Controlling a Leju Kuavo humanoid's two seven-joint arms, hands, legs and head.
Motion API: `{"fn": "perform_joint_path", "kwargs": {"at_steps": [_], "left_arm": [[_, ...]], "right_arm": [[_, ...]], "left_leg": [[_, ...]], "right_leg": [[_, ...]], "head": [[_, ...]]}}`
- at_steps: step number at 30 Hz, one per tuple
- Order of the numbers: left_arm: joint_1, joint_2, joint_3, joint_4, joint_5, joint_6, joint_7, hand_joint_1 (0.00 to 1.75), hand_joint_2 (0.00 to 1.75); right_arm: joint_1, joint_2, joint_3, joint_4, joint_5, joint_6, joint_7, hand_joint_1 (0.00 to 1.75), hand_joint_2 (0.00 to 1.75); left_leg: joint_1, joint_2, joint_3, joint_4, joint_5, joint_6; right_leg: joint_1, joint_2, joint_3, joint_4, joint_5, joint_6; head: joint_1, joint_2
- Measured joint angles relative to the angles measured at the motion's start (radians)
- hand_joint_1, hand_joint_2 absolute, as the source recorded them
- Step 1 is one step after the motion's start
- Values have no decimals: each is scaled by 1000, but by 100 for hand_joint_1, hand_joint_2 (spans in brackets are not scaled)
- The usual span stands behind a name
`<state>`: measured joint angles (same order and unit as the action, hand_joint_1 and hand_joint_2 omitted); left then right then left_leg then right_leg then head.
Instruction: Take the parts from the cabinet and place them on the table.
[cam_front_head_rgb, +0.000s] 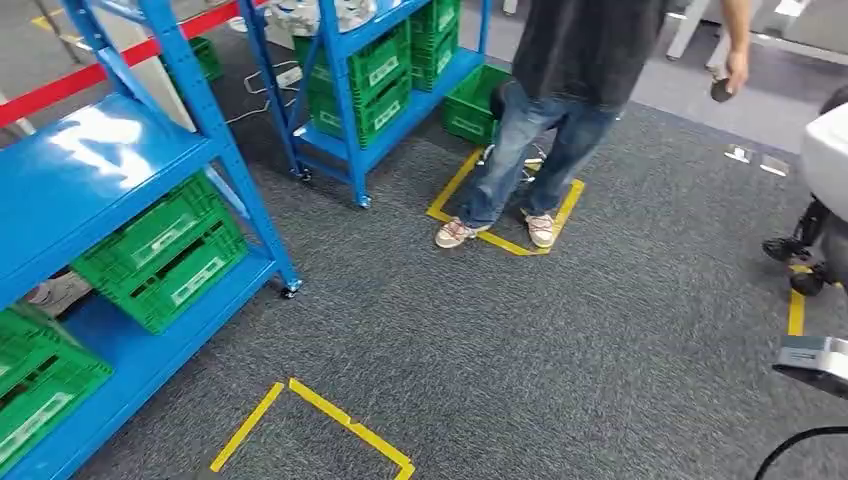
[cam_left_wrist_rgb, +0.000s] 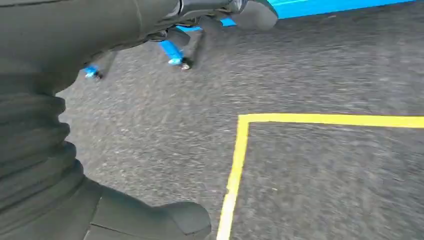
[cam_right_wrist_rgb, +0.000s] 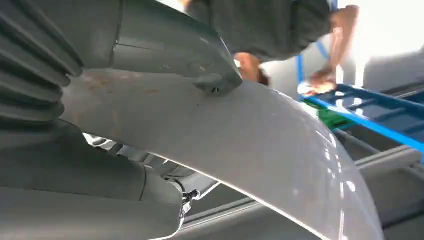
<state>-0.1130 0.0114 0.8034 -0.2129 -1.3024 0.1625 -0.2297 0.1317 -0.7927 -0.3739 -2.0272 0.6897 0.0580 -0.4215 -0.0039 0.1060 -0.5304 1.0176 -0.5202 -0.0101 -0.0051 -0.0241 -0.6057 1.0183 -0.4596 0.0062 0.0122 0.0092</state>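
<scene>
My right hand (cam_right_wrist_rgb: 150, 42) grips a large curved white part (cam_right_wrist_rgb: 280, 155); the thumb lies over its rim and darker fingers (cam_right_wrist_rgb: 90, 205) close beneath it. My left hand (cam_left_wrist_rgb: 90, 35) hangs over the grey carpet, its fingers apart with nothing between them. In the head view the nearest blue cabinet rack (cam_front_head_rgb: 100, 165) stands at the left, with green crates (cam_front_head_rgb: 165, 250) on its lower shelves. A second blue rack (cam_front_head_rgb: 365, 70) with more green crates stands further back.
A person (cam_front_head_rgb: 545, 120) stands on a yellow tape square (cam_front_head_rgb: 505, 240) beside the far rack, holding a small dark object (cam_front_head_rgb: 722, 90). Another yellow tape corner (cam_front_head_rgb: 320, 410) marks the carpet close by. A white rounded thing (cam_front_head_rgb: 828, 150) above dark wheels sits at the right edge.
</scene>
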Motion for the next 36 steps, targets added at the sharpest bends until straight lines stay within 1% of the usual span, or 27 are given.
{"fn": "perform_joint_path", "kwargs": {"at_steps": [1,2,3,5,6,7,9,10,11,12,15,16,17,18,19,21,22,23,25,26,27,30,31,32,33,34,36], "left_arm": [[-10,-3,-2,0,-4,0,1,0,175],[-18,-6,-4,0,-7,0,2,0,175],[-25,-9,-8,0,-12,0,6,0,175],[-29,-14,-13,0,-20,-1,17,0,175],[-28,-18,-16,0,-23,-3,21,0,175],[-29,-20,-17,2,-27,-4,23,0,175],[-32,-23,-19,2,-33,-7,25,0,175],[-33,-23,-19,2,-37,-10,26,0,175],[-33,-23,-20,2,-37,-12,27,0,175],[-33,-24,-22,2,-37,-13,27,0,175],[-30,-26,-26,3,-37,-16,27,0,175],[-31,-31,-28,3,-39,-18,27,0,175],[-31,-26,-31,2,-40,-21,27,0,175],[-28,-26,-33,2,-41,-21,27,0,175],[-25,-26,-33,2,-41,-21,27,0,175],[-19,-26,-33,2,-43,-21,31,0,175],[-18,-25,-34,2,-47,-21,32,0,175],[-17,-25,-34,2,-48,-21,32,0,175],[-17,-25,-35,1,-52,-19,27,0,175],[-18,-26,-37,0,-53,-18,26,0,175],[-18,-26,-39,-1,-53,-18,25,0,175],[-25,-27,-42,-3,-53,-21,18,0,175],[-31,-31,-42,-3,-52,-22,15,0,175],[-36,-31,-42,-4,-49,-26,12,0,175],[-40,-35,-43,-4,-47,-32,8,0,175],[-43,-35,-43,-4,-47,-38,6,0,175],[-42,-35,-43,-4,-47,-43,6,0,175]], "right_arm": [[0,4,-8,0,3,-2,1,175,175],[-4,13,-16,0,8,-5,2,175,175],[-9,25,-21,0,28,-10,2,175,175],[-6,64,-21,0,65,-18,0,175,175],[-2,85,-21,-4,83,-20,-1,175,175],[5,104,-22,-7,91,-22,-2,175,175],[24,140,-32,-20,103,-27,-10,175,175],[36,158,-40,-29,111,-30,-19,175,175],[51,187,-54,-43,124,-36,-29,175,175],[65,222,-65,-59,139,-42,-42,175,175],[113,295,-82,-94,176,-63,-56,175,175],[128,321,-87,-108,190,-71,-58,175,175],[144,347,-90,-118,199,-80,-64,175,175],[149,368,-93,-129,208,-84,-66,175,175],[155,389,-93,-136,212,-87,-68,175,175],[178,427,-94,-146,214,-89,-74,175,175],[185,436,-94,-148,214,-90,-75,175,175],[187,463,-94,-153,212,-91,-86,175,175],[196,501,-93,-162,216,-100,-99,175,175],[200,518,-92,-168,222,-106,-105,175,175],[201,534,-88,-170,231,-110,-108,175,175],[204,588,-85,-182,253,-138,-109,175,175],[208,608,-81,-188,258,-146,-111,175,175],[213,631,-74,-196,261,-152,-115,175,175],[212,650,-68,-202,263,-158,-120,175,175],[212,671,-59,-205,267,-161,-126,175,175],[216,697,-47,-212,268,-164,-126,175,175]], "left_leg": [[0,-5,-4,5,-8,-8],[3,-51,-9,29,-28,-13],[5,-81,-33,85,-64,-13],[5,-99,-106,244,-139,-15],[5,-101,-132,299,-151,-15],[5,-101,-131,295,-134,-15],[7,-107,-75,174,-53,-12],[9,-126,-30,79,-8,-10],[15,-187,-3,15,-5,-8],[14,-195,1,3,-8,-7],[7,-162,4,7,-4,9],[18,-146,7,-6,5,20],[16,-134,10,-10,7,25],[15,-122,9,-10,8,29],[12,-108,8,-10,7,30],[7,-79,5,-8,5,33],[6,-66,5,-7,4,33],[5,-53,5,-7,3,33],[4,-32,8,-4,-1,29],[3,-22,11,-2,-4,26],[-5,-16,7,-1,-10,18],[2,9,22,-10,-16,2],[-2,16,31,-9,-20,-5],[4,-27,23,8,-30,-12],[5,-67,6,46,-60,-16],[7,-88,-26,119,-102,-18],[7,-100,-102,274,-165,-22]], "right_leg": [[-13,11,9,-10,9,-9],[-12,18,9,-12,11,-12],[-13,26,7,-12,13,-17],[-13,48,4,-12,14,-18],[-12,62,2,-11,14,-18],[-12,73,2,-11,15,-18],[-13,95,3,-8,15,-16],[-13,104,3,-5,15,-13],[-14,112,0,-3,16,-9],[-6,123,-5,2,16,-1],[-16,153,-13,-9,29,22],[-16,163,-14,-6,29,27],[-11,116,-23,14,13,27],[-8,74,-51,70,-25,30],[-9,50,-90,152,-69,33],[-10,32,-156,297,-122,35],[-10,30,-158,308,-118,35],[-10,28,-138,274,-95,33],[-9,9,-34,101,-21,25],[-5,-29,21,13,-6,18],[2,-40,19,3,-15,11],[8,-7,18,0,-17,-4],[1,3,22,-9,-10,-13],[-4,8,29,-14,-5,-17],[-5,14,28,-14,-2,-23],[-5,22,27,-14,-2,-27],[-4,46,25,-13,-2,-27]], "head": [[-3,0],[-3,0],[-8,0],[-11,0],[-11,0],[-11,0],[-12,0],[-12,0],[-13,0],[-12,0],[-12,0],[-12,0],[-8,0],[1,0],[4,0],[4,0],[4,0],[4,0],[5,0],[5,0],[4,0],[3,0],[3,0],[3,0],[-3,0],[-6,0],[-8,0]]}}
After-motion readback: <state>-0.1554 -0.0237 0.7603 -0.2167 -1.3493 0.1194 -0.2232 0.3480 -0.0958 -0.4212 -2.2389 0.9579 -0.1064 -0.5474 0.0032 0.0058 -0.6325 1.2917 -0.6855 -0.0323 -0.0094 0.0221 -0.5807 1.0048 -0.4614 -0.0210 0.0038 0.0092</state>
